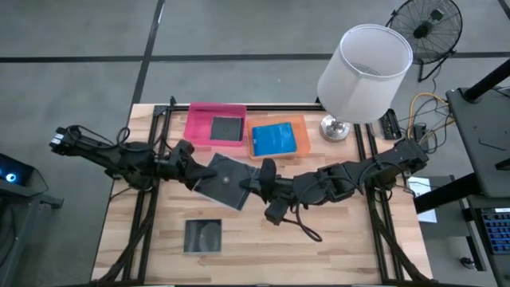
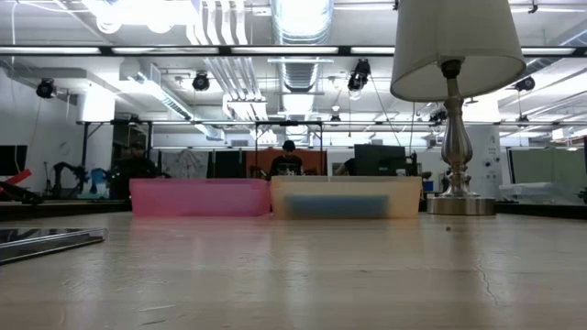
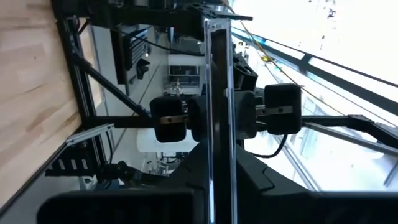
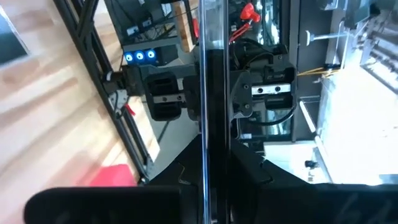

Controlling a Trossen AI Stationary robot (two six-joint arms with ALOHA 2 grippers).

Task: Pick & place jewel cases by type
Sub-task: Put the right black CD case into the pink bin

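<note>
Glossy dark square jewel case (image 1: pixel 225 180) pinched edge-on between left gripper (image 1: pixel 194 170) and right gripper (image 1: pixel 256 182).

Counted from the high view: three dark square jewel cases — one lying in the pink tray (image 1: pixel 203 115) at (image 1: pixel 226 127), one held up between the two arms at (image 1: pixel 225 180), one flat on the wooden table (image 1: pixel 343 231) near its front edge at (image 1: pixel 203 236). Only one blue jewel case (image 1: pixel 273 139) can be made out, lying in the orange tray (image 1: pixel 301 127); whether others are stacked beneath it cannot be told. Two shallow trays in all, two dark arms, one table lamp (image 1: pixel 362 68) and one floor fan (image 1: pixel 426 25) beyond the table.
</note>
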